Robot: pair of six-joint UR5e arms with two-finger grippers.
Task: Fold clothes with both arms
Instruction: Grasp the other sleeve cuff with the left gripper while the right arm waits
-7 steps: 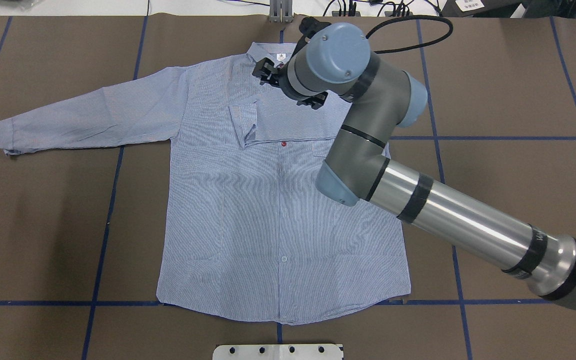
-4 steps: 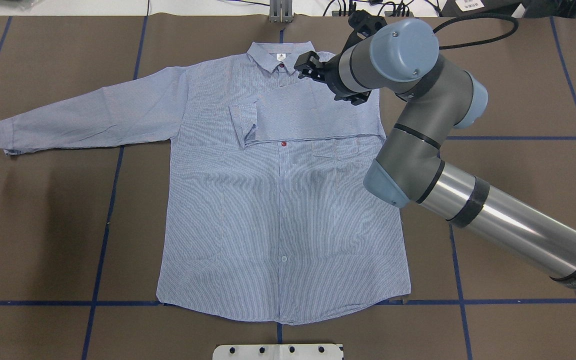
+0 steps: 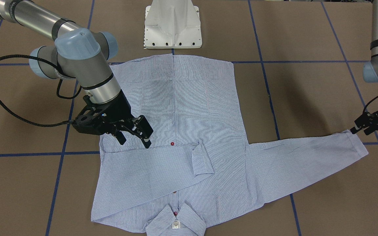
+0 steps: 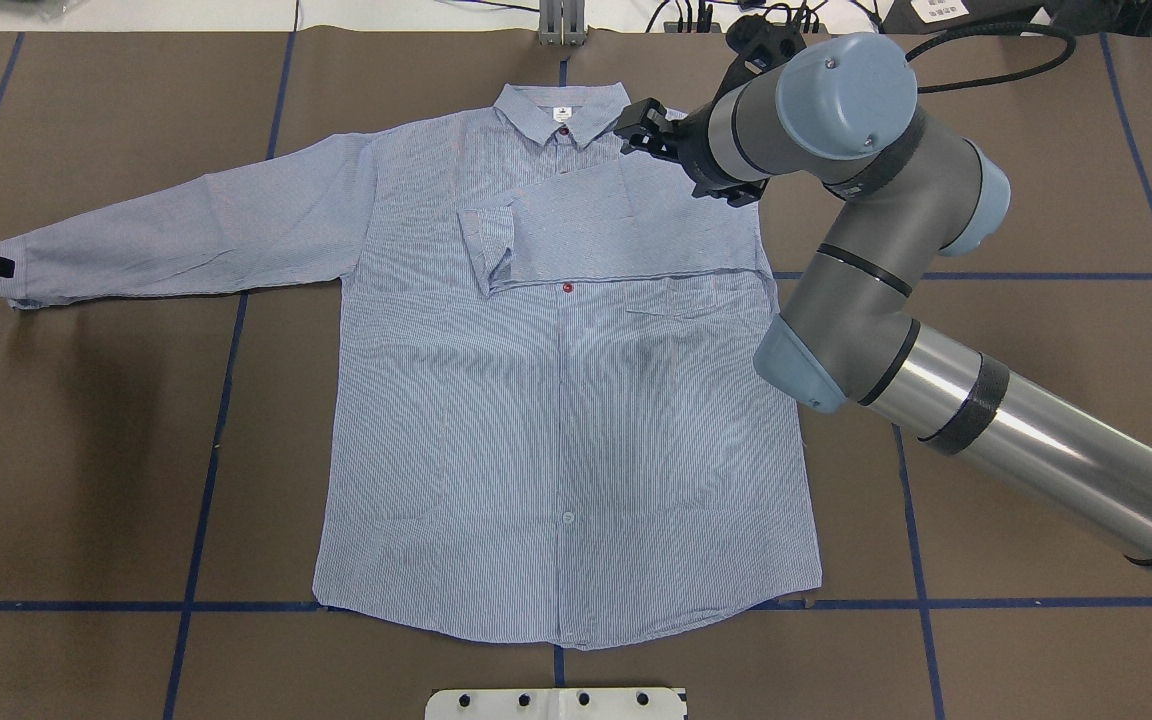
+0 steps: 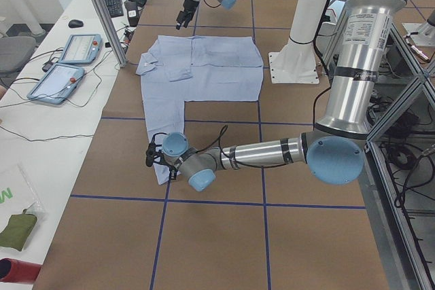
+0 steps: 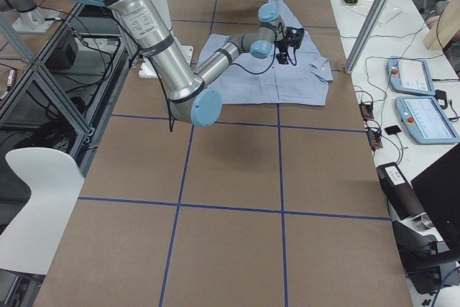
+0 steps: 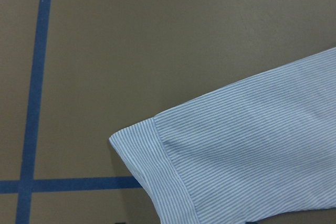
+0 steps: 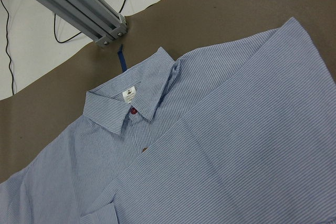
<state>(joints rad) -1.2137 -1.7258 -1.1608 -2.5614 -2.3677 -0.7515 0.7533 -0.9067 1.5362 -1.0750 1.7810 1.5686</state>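
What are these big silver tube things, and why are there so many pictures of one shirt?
They are robot arms: a right arm and a left arm, each ending in a black pincer. Several cameras photograph the same moment: one above, one facing the robot, one at each table end, and one on each wrist. On the brown table lies a striped blue shirt, front up. Its folded sleeve lies across the chest; its other sleeve lies stretched out. The right pincer hangs open over the shirt near the folded sleeve, holding nothing. The left pincer hovers by the other sleeve's cuff, also holding nothing.
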